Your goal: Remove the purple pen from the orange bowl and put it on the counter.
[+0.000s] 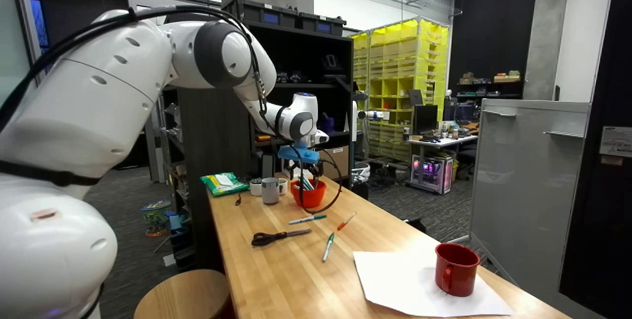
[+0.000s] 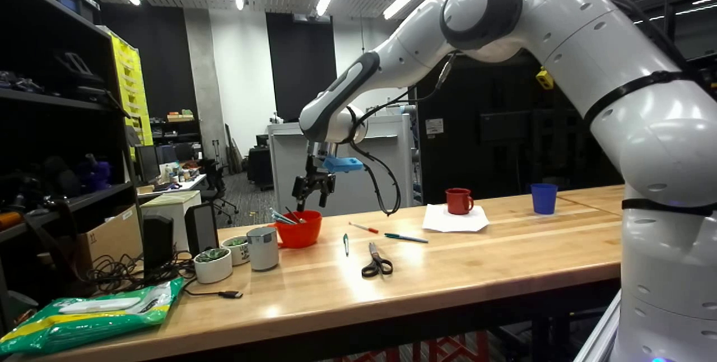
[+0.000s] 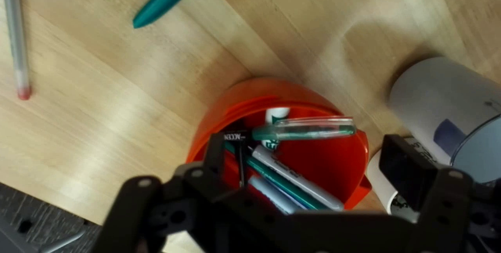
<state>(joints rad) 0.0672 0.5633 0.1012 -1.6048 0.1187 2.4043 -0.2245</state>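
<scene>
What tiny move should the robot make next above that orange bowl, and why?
Probably a slight shift away from the white pot, so both open fingers line up with the orange bowl before lowering. In the wrist view, one finger overlaps the bowl, but the other appears past its rim. No purple pen is clearly visible.

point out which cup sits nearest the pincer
The grey cup, beside the orange bowl that the pincer hangs over; the dark red mug and blue cup stand much farther along the counter.
</scene>
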